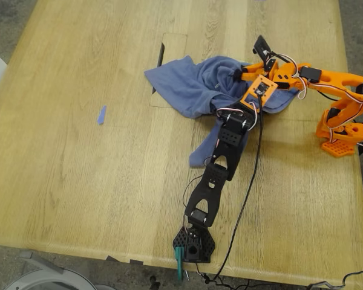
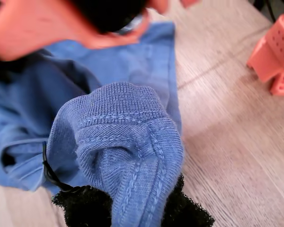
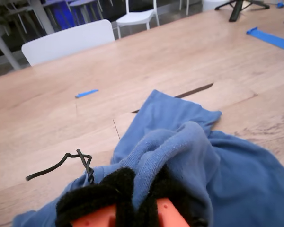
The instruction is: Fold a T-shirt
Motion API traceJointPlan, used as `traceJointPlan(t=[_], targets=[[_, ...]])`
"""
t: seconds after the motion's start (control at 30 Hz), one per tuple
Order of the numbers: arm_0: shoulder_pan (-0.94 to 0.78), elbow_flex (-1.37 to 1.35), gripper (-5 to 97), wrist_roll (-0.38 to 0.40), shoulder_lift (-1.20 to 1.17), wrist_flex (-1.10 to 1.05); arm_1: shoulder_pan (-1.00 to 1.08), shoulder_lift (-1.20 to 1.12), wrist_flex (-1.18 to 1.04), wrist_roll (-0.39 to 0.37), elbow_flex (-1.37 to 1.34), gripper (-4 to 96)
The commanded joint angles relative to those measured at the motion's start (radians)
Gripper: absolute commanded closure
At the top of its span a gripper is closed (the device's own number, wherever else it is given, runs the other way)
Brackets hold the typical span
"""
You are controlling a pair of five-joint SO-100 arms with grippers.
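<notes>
Two arms meet over one crumpled T-shirt (image 1: 196, 84), which lies bunched in the upper middle of the exterior view on the bench (image 1: 78, 151), with one flap trailing down toward the frame's centre under the black arm (image 1: 215, 175). The heap runs roughly level across the frame, from its free end at the exterior view's left to the pinched end at the right, where both sets of jaws sit close together.

My first gripper (image 2: 132, 198) has its jaws closed on a ribbed hem of the cloth, which bulges out between dark pads (image 2: 80, 208). My second gripper (image 3: 132, 198) likewise has its jaws clamped on a fold of blue fabric.

I judge the coming move depends on drawing these two holds apart along that level axis, since the loose bulk lies away from both, toward the small blue scrap (image 1: 101, 115).
</notes>
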State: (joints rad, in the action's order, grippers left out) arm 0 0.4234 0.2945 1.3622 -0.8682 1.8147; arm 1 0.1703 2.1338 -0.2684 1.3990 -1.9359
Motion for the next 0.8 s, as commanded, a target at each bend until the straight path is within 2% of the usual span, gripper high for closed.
traceJointPlan(t=[0.0, 0.77], targets=[[-0.048, 0.034, 92, -0.009, -0.250, 0.009, -0.012, 0.080, 0.040, 0.011, 0.035, 91.2], [-0.143, 0.037, 92, -0.014, -0.529, -0.012, -0.098, 0.239, 0.247, 0.014, 0.040, 90.9]])
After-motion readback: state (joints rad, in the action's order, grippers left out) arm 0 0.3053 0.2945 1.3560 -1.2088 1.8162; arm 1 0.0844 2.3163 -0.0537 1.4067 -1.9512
